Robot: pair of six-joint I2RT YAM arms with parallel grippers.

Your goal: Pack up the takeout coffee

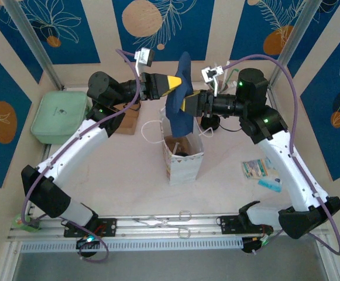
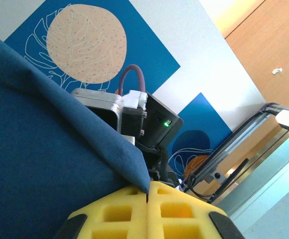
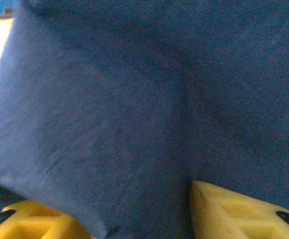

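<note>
Takeout coffee (image 1: 182, 154) barely vis in bag (image 1: 187, 168), blue cloth (image 1: 178, 96) overhanging

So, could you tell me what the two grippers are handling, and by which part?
The blue cloth: the left gripper pinches an edge, the right gripper is closing on a fold of it.

Legible text, numbers or brands: none you can read.

Print you can see but not make out:
- small dark emblem on the lid of the mint-green plastic box (image 1: 58, 117);
- faint grey pattern low on the white paper bag (image 1: 184, 168);
- teal-and-white printing on the flat packets (image 1: 262, 172) at the right.
</note>
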